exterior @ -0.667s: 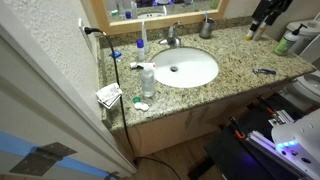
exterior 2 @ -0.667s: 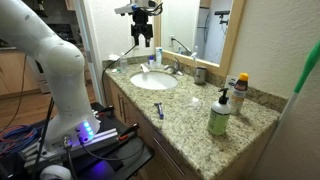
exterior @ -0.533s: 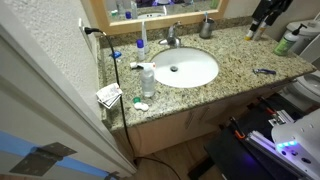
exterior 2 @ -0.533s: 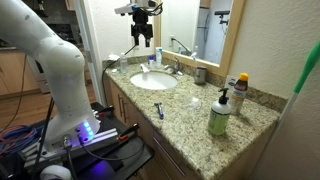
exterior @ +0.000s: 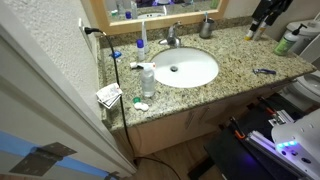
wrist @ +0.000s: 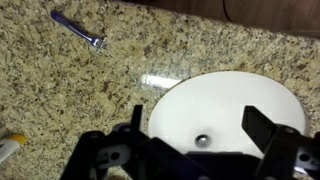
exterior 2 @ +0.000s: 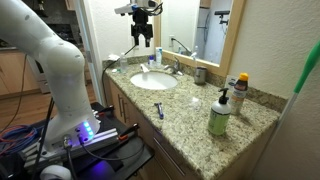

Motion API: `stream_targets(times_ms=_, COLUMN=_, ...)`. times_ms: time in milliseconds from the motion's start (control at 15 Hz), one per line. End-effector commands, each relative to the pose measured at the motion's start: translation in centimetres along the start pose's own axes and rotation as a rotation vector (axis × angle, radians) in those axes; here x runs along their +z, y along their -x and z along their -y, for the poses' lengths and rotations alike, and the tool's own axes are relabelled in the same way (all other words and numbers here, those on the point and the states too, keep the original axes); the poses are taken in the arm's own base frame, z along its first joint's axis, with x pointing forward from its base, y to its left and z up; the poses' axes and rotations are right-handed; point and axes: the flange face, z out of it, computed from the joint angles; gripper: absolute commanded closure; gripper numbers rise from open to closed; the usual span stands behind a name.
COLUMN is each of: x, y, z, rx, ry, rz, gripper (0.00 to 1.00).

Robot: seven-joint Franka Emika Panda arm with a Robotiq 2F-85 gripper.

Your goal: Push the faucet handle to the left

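Note:
The faucet (exterior: 172,38) stands behind the white oval sink (exterior: 186,68) on a granite counter; its small silver handle (exterior: 175,31) tops it. In an exterior view the faucet handle (exterior 2: 178,62) sits beyond the sink (exterior 2: 153,81). My gripper (exterior 2: 146,40) hangs open and empty high above the sink's near side, well apart from the faucet. In the wrist view the open jaws (wrist: 198,125) frame the sink basin (wrist: 235,100) and its drain (wrist: 203,141); the faucet is out of that view.
A blue razor (exterior 2: 159,110) lies on the counter and also shows in the wrist view (wrist: 78,30). A silver cup (exterior: 207,27), a clear bottle (exterior: 147,78), a green soap bottle (exterior 2: 219,115) and a mirror behind.

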Motion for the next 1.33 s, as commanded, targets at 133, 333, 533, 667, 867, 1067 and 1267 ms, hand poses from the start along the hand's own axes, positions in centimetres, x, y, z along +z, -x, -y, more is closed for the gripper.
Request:
stream_targets(times_ms=133, x=1.7, y=-1.9, z=0.9, rx=0.061, ry=0.01, rz=-0.019, gripper=0.0)
stream_targets(times_ms=333, x=2.6, y=-6.6, z=2.5, rx=0.194, ry=-0.089, rz=-0.079, gripper=0.0)
stream_targets(times_ms=533, x=2.6, y=-11.3, z=3.2, rx=0.315, ry=-0.124, rz=-0.138, gripper=0.0)
stream_targets(times_ms=667, x=2.5, y=-9.4, z=3.0, rx=0.289, ry=-0.103, rz=-0.146, gripper=0.0)
stream_targets(times_ms=867, x=2.1, y=-11.7, z=3.1, rx=0.324, ry=-0.113, rz=-0.154, gripper=0.0)
stream_targets(times_ms=1067, x=5.6, y=-14.3, z=3.0, rx=0.259, ry=-0.081, rz=-0.132, gripper=0.0)
stream_targets(times_ms=1267, x=5.3, y=-19.1, z=3.7, rx=0.175, ry=-0.165, rz=-0.153, gripper=0.0)
